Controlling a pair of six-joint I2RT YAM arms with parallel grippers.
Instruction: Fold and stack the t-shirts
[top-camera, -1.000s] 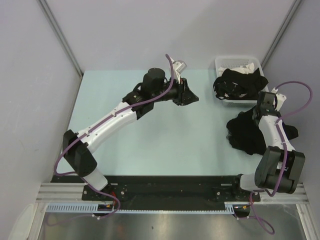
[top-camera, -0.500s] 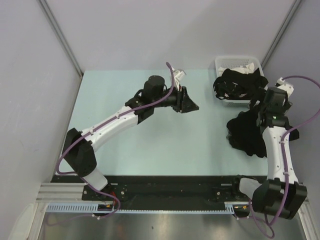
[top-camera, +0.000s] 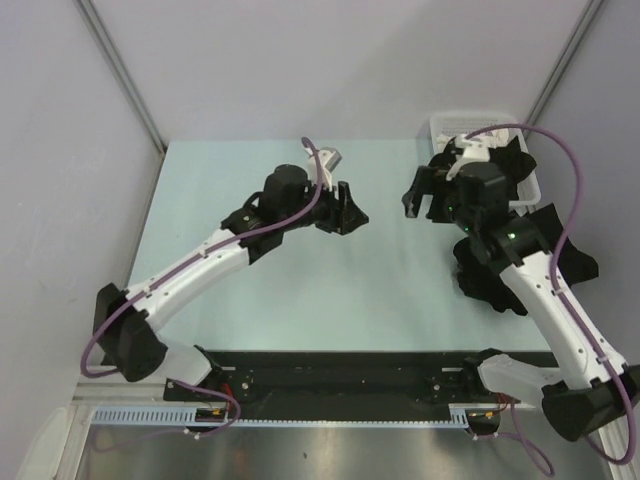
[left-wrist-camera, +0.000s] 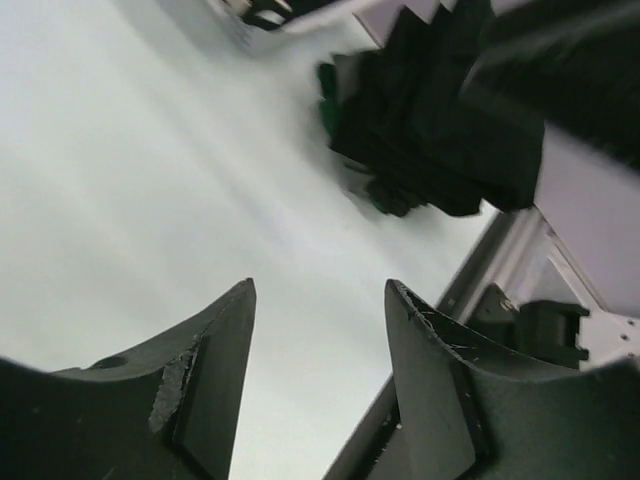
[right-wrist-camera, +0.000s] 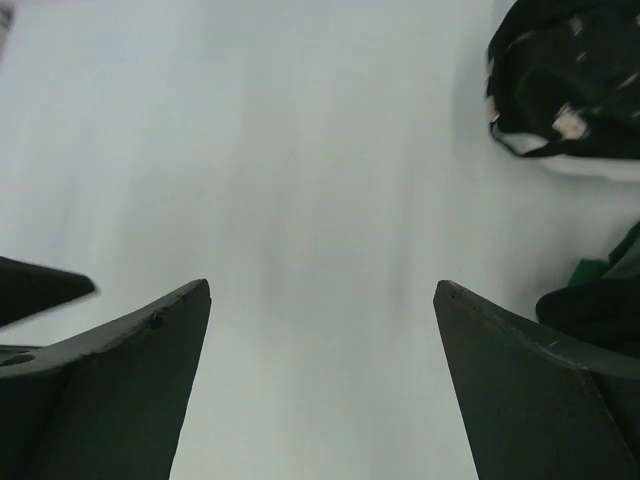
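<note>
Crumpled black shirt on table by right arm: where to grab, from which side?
Probably pinch a raised fold on the left edge of the shirt heap, coming from above with the open right gripper; it's bunched, no flat hem shows.

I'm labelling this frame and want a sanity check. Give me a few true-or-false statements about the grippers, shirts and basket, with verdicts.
1. The right gripper holds a shirt. False: it is open and empty over the bare table.
2. A heap of black t-shirts lies on the table's right side. True.
3. The white basket is empty. False: black cloth lies in it.
4. The left gripper is open with nothing between its fingers. True.
5. The shirts on the table form a neat folded stack. False: they are a crumpled heap.
</note>
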